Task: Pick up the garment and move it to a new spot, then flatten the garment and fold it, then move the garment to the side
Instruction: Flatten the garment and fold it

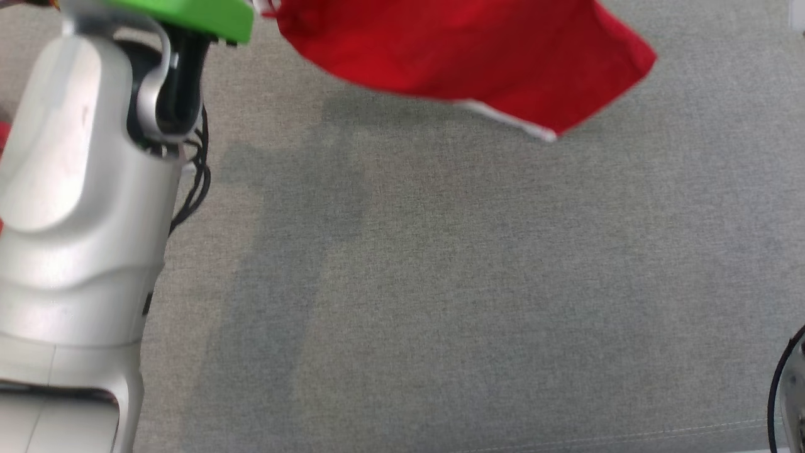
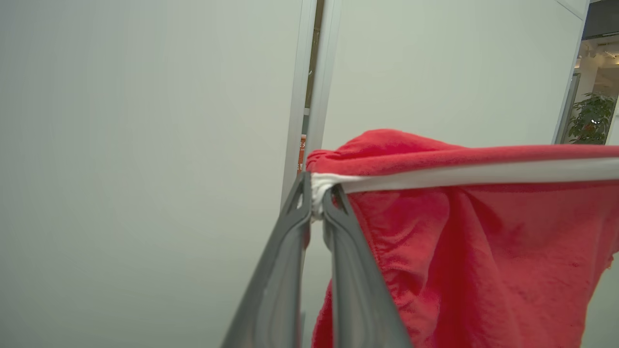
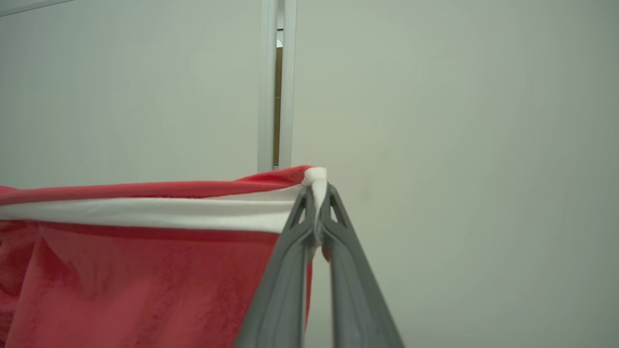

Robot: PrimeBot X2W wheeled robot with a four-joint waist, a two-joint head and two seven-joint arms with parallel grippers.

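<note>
As the left claw (image 2: pixel 316 203) and the right claw (image 3: pixel 316 205) each pinch one end of its white band (image 2: pixel 483 175), the red garment (image 2: pixel 483 270) hangs lifted above the grey fabric-covered tabletop (image 1: pixel 471 283). By the look of it, the job is in its opening leg. The pick-up is made and the carry to a new spot appears under way, while the flattening, the folding and the final shift to the side are not yet done.

Each claw is pressed together, its two long dark fingers (image 2: pixel 358 280) meeting at the tips with only a bunched knot of white trim between them; neither has hold of anything else. Between the two grips the band is drawn into a taut, nearly straight line, and the red cloth drops from it in loose folds.

Seen from the robot's head, the garment floats toward the far side of the tabletop, one corner with a sliver of white hem pointing to the robot's right. Its shadow lies on the grey surface beneath, apart from the cloth, which suggests it hangs free rather than resting. The pale left forearm (image 1: pixel 82 189), capped by a green fitting (image 1: pixel 195 16), rises at the near left.

Behind the claws stand plain pale wall panels (image 3: pixel 459 145) parted by a narrow upright gap, and a potted plant (image 2: pixel 590 118) shows past the panels' edge. Whether the cloth's lowest hem brushes the tabletop cannot be told.
</note>
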